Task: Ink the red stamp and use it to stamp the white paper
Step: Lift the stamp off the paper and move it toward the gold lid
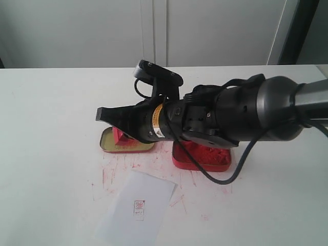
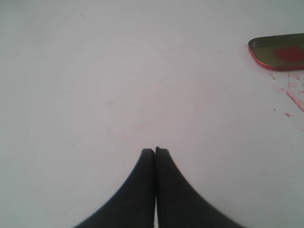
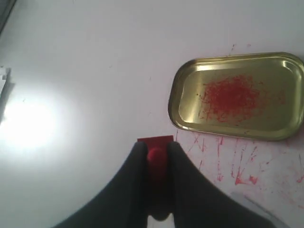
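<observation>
My right gripper (image 1: 114,125) reaches across to the left and is shut on the red stamp (image 1: 119,134). In the right wrist view the stamp's (image 3: 156,144) square base sticks out past the right gripper's (image 3: 156,148) dark fingertips, which clamp its handle, just beside the gold lid (image 3: 240,95). The white paper (image 1: 138,207) lies flat near the front edge and carries a tiny red imprint (image 1: 139,206). My left gripper (image 2: 155,151) is shut on nothing over bare table; it does not show in the exterior view.
The gold lid (image 1: 109,144) with red smears sits under the right gripper and shows at a corner in the left wrist view (image 2: 280,51). The red tin of ink paste (image 1: 201,156) lies beneath the right arm. Red ink streaks (image 1: 115,171) mark the white table.
</observation>
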Controlling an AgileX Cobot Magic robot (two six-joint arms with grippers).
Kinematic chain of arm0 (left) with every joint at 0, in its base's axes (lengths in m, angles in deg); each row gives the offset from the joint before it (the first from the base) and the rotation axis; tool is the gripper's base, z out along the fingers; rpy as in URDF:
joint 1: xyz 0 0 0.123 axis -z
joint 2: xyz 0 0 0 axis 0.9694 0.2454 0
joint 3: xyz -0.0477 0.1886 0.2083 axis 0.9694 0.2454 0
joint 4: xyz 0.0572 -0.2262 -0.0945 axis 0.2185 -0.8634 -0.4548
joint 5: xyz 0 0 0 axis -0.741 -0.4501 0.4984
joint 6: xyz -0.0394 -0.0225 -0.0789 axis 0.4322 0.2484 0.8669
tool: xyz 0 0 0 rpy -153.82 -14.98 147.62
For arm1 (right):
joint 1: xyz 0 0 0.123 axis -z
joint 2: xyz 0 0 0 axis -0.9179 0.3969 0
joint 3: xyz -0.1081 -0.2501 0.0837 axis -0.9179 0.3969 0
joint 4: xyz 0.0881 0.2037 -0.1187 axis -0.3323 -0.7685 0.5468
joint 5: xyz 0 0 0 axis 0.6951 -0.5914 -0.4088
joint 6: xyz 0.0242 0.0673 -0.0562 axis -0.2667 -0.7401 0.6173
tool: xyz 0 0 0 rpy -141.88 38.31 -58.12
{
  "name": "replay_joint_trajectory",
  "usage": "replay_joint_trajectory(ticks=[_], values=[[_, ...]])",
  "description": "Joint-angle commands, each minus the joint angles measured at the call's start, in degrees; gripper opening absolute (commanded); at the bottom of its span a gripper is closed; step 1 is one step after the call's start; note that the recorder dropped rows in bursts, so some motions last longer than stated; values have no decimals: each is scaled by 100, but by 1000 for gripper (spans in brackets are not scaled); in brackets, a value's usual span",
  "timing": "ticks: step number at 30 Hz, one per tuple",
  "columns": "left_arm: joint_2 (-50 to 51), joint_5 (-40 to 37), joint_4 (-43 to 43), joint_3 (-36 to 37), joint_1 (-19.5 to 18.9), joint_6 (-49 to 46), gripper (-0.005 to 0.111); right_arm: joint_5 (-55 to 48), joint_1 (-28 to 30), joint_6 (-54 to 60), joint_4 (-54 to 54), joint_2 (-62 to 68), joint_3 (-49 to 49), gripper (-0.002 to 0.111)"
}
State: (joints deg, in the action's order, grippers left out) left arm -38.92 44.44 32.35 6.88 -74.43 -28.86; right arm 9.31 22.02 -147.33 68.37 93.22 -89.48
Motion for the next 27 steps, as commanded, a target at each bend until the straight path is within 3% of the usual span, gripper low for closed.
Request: replay_joint_trajectory(ticks=[1,7,18,21,23,24,27], values=[[-25,2,2,25,-10,14,0,294,59,-23,862,-73,-1,0],[-25,2,2,25,-10,14,0,-110,59,-23,2072,-73,-11,0],[-25,2,2,25,-10,14,0,-1133,59,105,1945,-157,-47,0],[-25,2,2,25,-10,14,0,-2021,59,1276,1775,-208,-208,0],[-25,2,2,25,-10,14,0,-2978,59,2651,1083,-221,-444,0],[-25,2,2,25,-10,14,0,-3662,59,3614,230,-221,-646,0],[-25,2,2,25,-10,14,0,-4302,59,5381,-1732,-221,-963,0]])
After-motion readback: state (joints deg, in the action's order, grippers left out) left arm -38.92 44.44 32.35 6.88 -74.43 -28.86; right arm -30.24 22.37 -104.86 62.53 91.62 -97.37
